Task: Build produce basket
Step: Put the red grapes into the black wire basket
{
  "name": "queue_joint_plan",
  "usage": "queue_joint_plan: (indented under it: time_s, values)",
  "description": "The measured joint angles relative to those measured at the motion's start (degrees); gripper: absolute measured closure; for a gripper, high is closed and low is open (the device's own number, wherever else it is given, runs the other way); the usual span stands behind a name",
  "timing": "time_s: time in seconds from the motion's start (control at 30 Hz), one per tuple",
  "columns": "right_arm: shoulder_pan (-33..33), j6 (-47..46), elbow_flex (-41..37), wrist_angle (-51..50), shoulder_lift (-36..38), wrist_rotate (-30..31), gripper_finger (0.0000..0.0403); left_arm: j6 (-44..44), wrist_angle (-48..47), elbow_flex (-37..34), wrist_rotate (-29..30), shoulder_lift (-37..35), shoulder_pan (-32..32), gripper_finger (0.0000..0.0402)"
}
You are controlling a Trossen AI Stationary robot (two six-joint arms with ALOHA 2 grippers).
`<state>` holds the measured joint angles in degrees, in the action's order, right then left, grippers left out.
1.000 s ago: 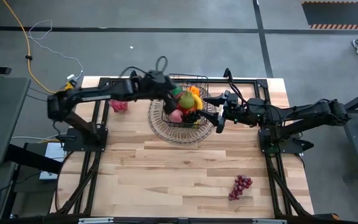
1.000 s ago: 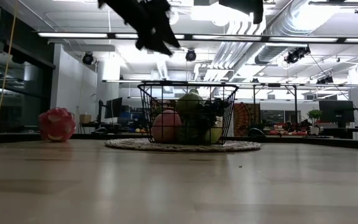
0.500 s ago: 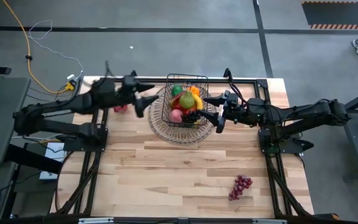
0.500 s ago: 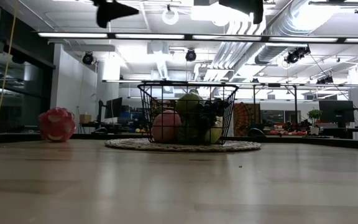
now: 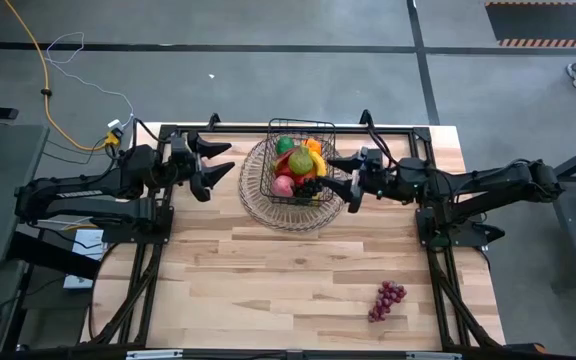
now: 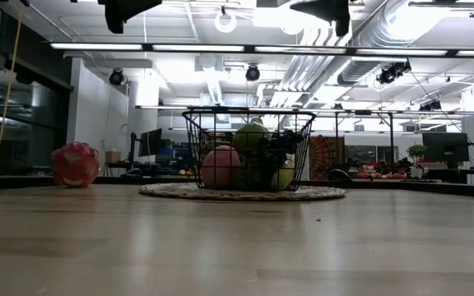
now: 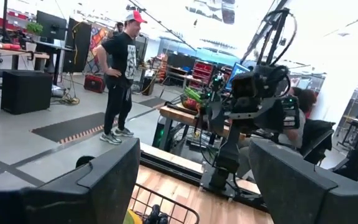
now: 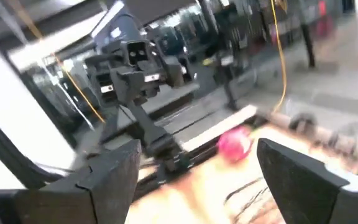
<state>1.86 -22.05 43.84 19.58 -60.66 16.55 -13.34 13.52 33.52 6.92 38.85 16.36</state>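
Note:
The dark wire basket (image 5: 301, 165) (image 6: 249, 148) stands on the round woven tray (image 5: 268, 210) at the table's far middle. It holds green, orange and pink fruits and a dark grape bunch (image 5: 310, 186). My left gripper (image 5: 223, 162) (image 7: 191, 186) hovers open just left of the tray, pointing at the basket. My right gripper (image 5: 340, 182) (image 8: 197, 180) hovers open at the basket's right side. The pink dragon fruit (image 6: 75, 164) (image 8: 235, 144) sits on the table at the far left; in the high view my left arm covers it. A purple grape bunch (image 5: 388, 300) lies near the right near corner.
Bare wooden tabletop (image 5: 268, 280) stretches from the tray to the near edge. A yellow cable (image 5: 43, 90) trails off the far left corner. A person (image 7: 120, 74) stands in the room beyond the table.
My left gripper has drawn back from above the basket toward the table's left edge and now hangs left of the tray. The basket and its fruits have stayed in place.

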Motion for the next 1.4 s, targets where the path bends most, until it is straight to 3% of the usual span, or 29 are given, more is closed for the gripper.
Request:
queue_joint_plan:
  time_s: [0.1, 0.3, 0.53, 0.8, 0.97, 1.4]
  values:
    - [-0.36, -14.78, 0.56, -7.42, 0.02, -2.3, 0.0091, 0.0, -0.04, 0.0, -0.02, 0.25, 0.0, 0.0112]
    - [3.27, -38.61, 2.62, -35.86, -0.67, -18.9, 0.0091, 0.0, -0.45, 0.0, -0.02, 0.69, 0.0, 0.0112]
    - [21.25, -69.04, 2.6, -57.78, -2.85, -24.67, 0.0091, 0.0, -0.59, 0.0, -0.05, 1.01, -0.03, 0.0112]
    - [38.53, -102.98, 2.6, -64.77, -9.45, -24.79, 0.0091, 0.0, -0.9, 0.0, -0.25, 1.01, -0.02, 0.0112]
    - [40.96, -108.82, 2.6, -65.93, -14.54, -25.83, 0.0091, 0.0, -1.81, 0.0, -0.31, 1.01, -0.02, 0.0112]
    - [39.66, -108.47, 2.6, -63.36, -23.73, -28.98, 0.0091, -0.02, -1.81, 0.0, -0.33, 1.01, -0.02, 0.0112]
